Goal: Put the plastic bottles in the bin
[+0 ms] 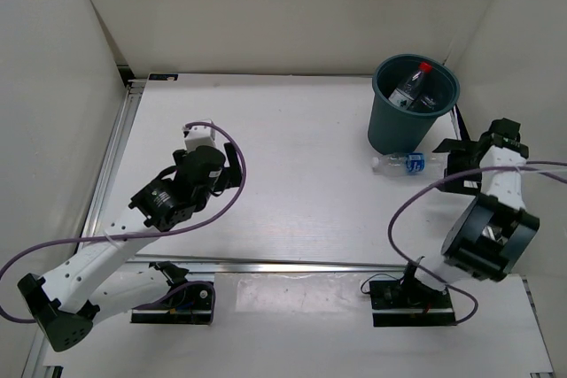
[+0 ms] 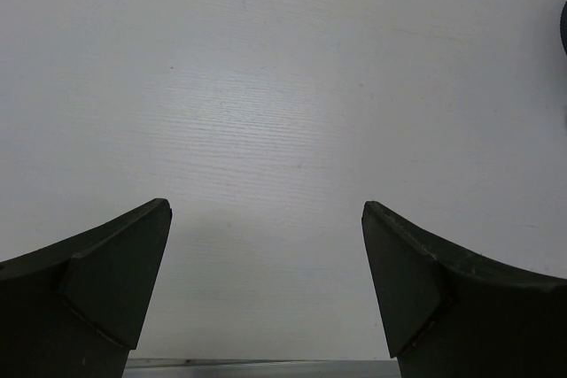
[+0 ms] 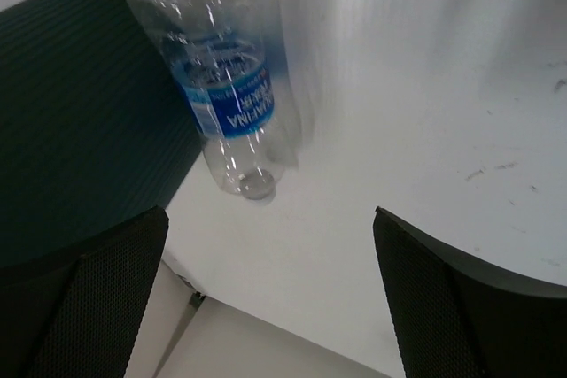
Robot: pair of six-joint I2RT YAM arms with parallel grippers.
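Red-capped bottle (image 1: 413,88) in bin (image 1: 394,130), upper right; blue-label bottle (image 1: 403,163) lies beside it.
Left gripper (image 2: 266,204) and right gripper (image 3: 270,212) both spread, empty.

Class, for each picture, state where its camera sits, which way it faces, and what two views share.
Top external: above, behind the arm bases, looking down on both arms, the bin, a lying bottle.
Left wrist: faces the table between the open left claw.
Right wrist: faces that bottle and bin past the open right claw.
Shared: top and right wrist show that bottle.
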